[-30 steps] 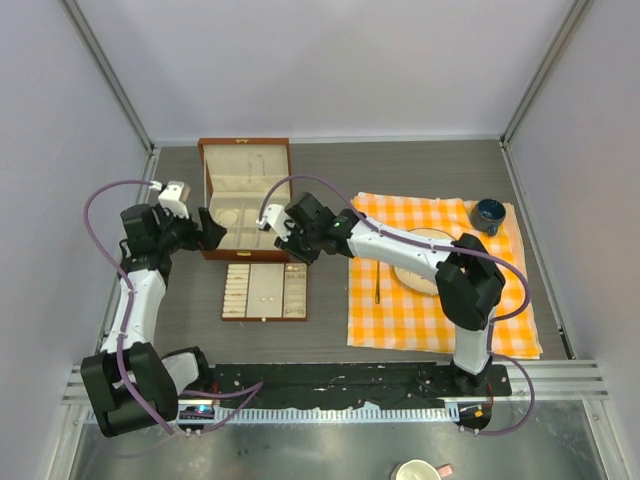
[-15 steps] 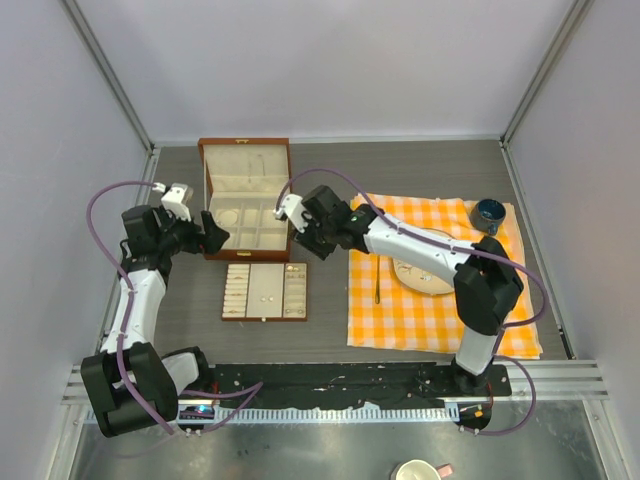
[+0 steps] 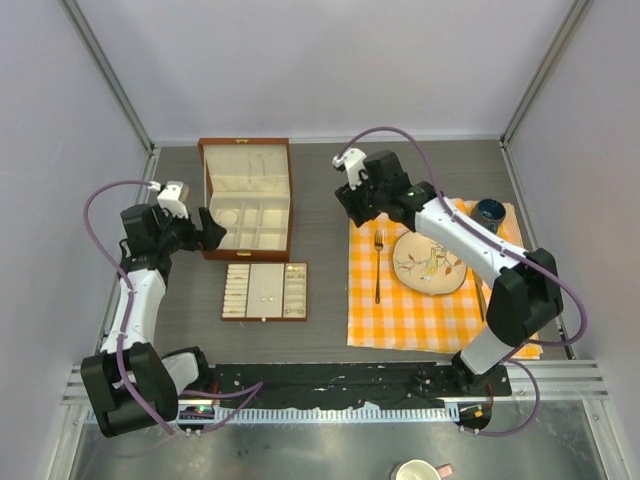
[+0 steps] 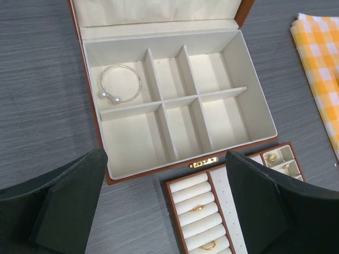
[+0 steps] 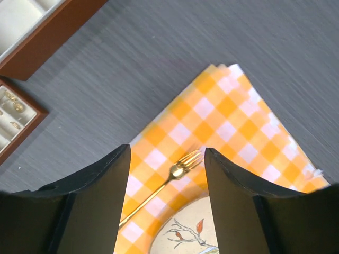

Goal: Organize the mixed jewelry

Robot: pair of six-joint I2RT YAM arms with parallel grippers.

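A thin silver hoop bracelet [image 4: 120, 90] with two pearl ends lies in the back left compartment of the open brown box [image 4: 148, 171]. In front of the box sits the brown tray [image 4: 172, 208], with gold rings [image 4: 196, 208] in its cream rolls and small gold studs [image 4: 271, 157] in its right compartments. My left gripper [image 4: 164, 180] hovers open by the box's front left corner [image 3: 210, 228], holding nothing. My right gripper [image 5: 167, 159] is open and empty, up over the back left corner of the checkered cloth [image 3: 352, 205].
An orange checkered cloth [image 3: 430, 300] covers the right side and carries a patterned plate [image 3: 430, 265], a gold fork [image 5: 159, 182] and a dark blue cup [image 3: 490, 213]. The box lid [image 3: 245, 160] stands upright at the back. Enclosure walls close in left, right and behind.
My right arm has swung away from the box and tray, right and back to the cloth's corner, and its jaws have widened. The left gripper stayed in place and opened slightly.
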